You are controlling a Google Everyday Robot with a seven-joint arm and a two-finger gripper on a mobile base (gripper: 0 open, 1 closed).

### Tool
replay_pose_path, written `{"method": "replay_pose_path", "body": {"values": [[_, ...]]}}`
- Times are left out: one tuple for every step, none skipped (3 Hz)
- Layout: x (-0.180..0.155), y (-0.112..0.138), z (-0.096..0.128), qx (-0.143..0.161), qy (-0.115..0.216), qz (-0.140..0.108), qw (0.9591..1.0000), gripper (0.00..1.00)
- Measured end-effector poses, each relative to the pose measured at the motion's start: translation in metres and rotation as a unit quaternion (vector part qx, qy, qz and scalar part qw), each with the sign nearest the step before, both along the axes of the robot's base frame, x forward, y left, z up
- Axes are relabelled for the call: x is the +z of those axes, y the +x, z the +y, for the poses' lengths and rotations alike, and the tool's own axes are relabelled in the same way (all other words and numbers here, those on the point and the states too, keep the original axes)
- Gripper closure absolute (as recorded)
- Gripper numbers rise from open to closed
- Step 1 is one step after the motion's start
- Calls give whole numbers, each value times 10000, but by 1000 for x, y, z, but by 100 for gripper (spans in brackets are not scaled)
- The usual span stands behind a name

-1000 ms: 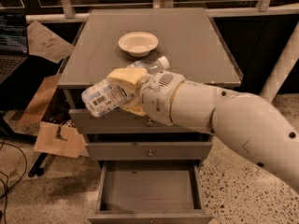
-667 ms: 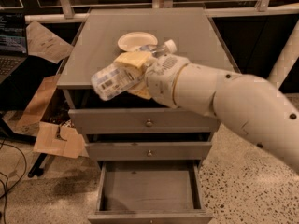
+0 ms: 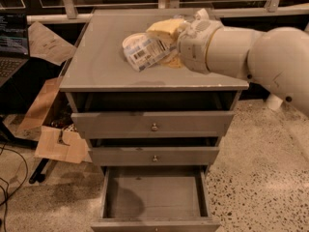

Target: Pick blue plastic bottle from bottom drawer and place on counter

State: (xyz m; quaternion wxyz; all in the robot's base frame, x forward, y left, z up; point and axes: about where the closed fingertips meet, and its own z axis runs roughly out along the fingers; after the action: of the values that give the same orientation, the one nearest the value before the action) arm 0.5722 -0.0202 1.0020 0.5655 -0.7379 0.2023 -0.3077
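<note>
Over the smooth grey table (image 3: 96, 69) our pincer (image 3: 163, 45) holds the small clear plastic bottle (image 3: 141, 53) clenched sideways; below, we see the grey bottom drawer (image 3: 152, 199) open.

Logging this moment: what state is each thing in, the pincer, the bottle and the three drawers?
pincer: shut on the bottle, over the counter.
bottle: gripped, lying sideways, well clear of the counter.
bottom drawer: open, nothing in it.
middle drawer: slightly open.
top drawer: partly open.
</note>
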Motion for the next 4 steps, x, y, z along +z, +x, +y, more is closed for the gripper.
{"method": "replay_pose_path", "body": {"values": [[-4,28,-30,-96,11,52,9999,100],[-9,54,-43,-281,-97,104,9995,100],[-13,84,-49,-380,-310,243,9985,100],[-17,112,-50,-442,-479,374,9972,100]]}}
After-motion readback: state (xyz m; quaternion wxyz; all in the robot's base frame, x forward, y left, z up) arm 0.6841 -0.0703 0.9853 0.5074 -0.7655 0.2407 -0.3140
